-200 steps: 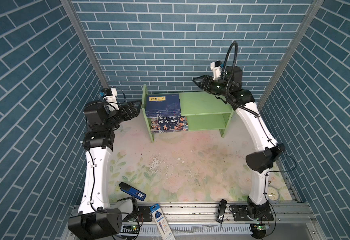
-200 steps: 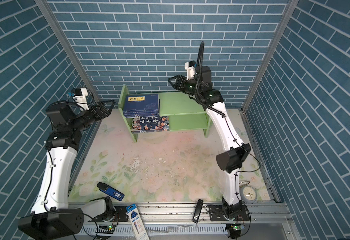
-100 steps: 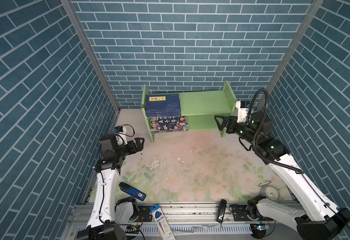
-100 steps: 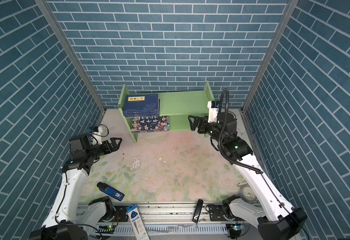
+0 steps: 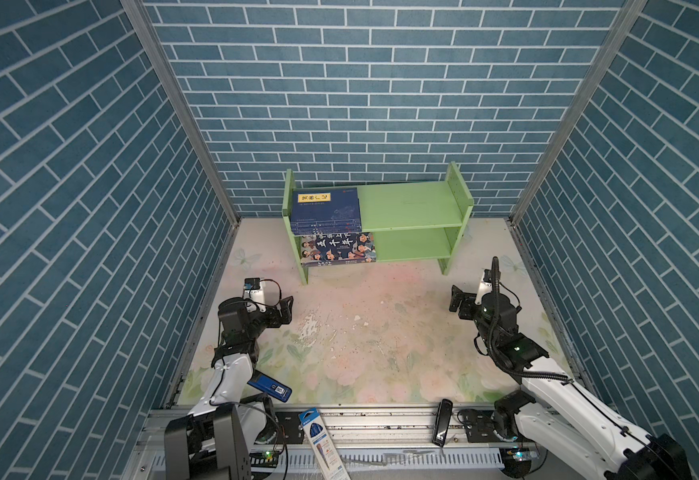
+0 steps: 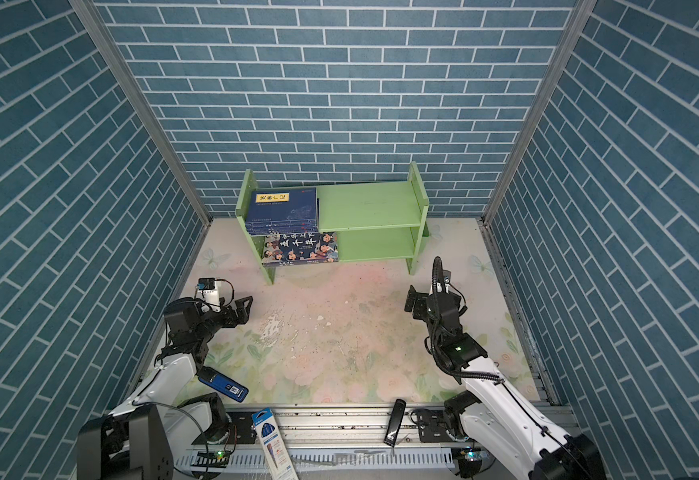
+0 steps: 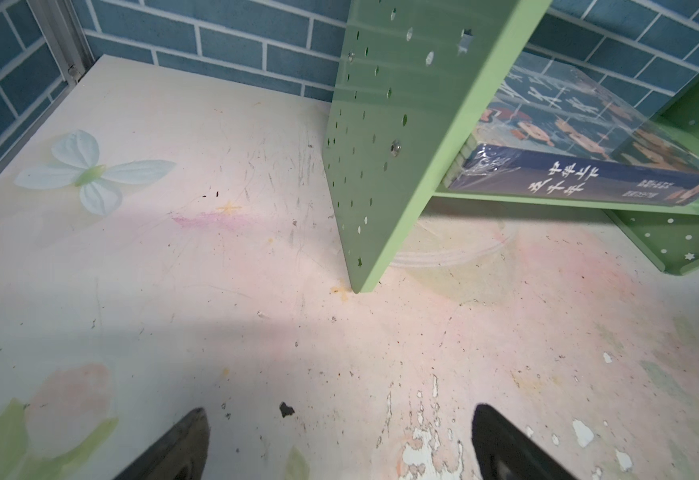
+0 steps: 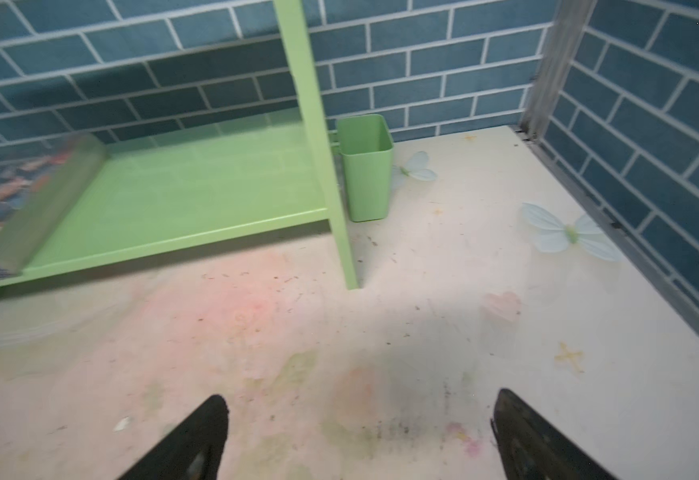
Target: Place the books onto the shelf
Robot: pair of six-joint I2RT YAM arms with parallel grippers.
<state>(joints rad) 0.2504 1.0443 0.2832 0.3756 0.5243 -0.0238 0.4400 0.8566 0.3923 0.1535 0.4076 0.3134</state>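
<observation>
The books [image 5: 325, 210] lay flat at the shelf's [image 5: 414, 205] left end, by the table's [image 5: 381, 353] back edge. The left end effector [image 5: 286, 310], open and empty, was nearer than the right end effector [image 5: 455, 300], likewise open.

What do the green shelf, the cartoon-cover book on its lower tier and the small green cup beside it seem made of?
Shelf: probably painted wood or board, matte green; flat panels with drilled dots, star cutouts and a screw head.
Cartoon-cover book: paper under clear glossy film, wrinkled and glaring at the spine.
Green cup: likely moulded plastic, smooth, with rounded corners.
</observation>
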